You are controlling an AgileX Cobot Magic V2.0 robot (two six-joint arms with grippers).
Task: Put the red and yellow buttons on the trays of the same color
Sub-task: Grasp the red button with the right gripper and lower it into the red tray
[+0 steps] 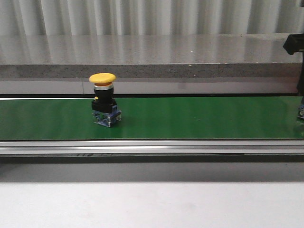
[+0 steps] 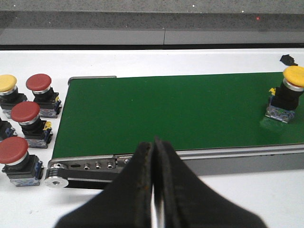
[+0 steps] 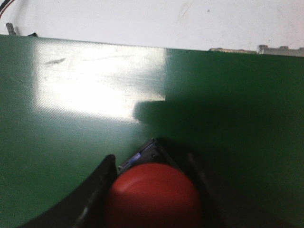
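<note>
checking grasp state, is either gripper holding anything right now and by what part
The right gripper has a red button between its fingers, apparently around the body under the cap. The left gripper is shut and holds nothing.

Glossy green belt [image 1: 190, 116], metal rail [image 1: 152, 148]

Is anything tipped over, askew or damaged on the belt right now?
Nothing stands out. The yellow button stands upright on the green belt, and the red button sits upright between the right gripper's fingers. The spare buttons beside the belt are upright too.
</note>
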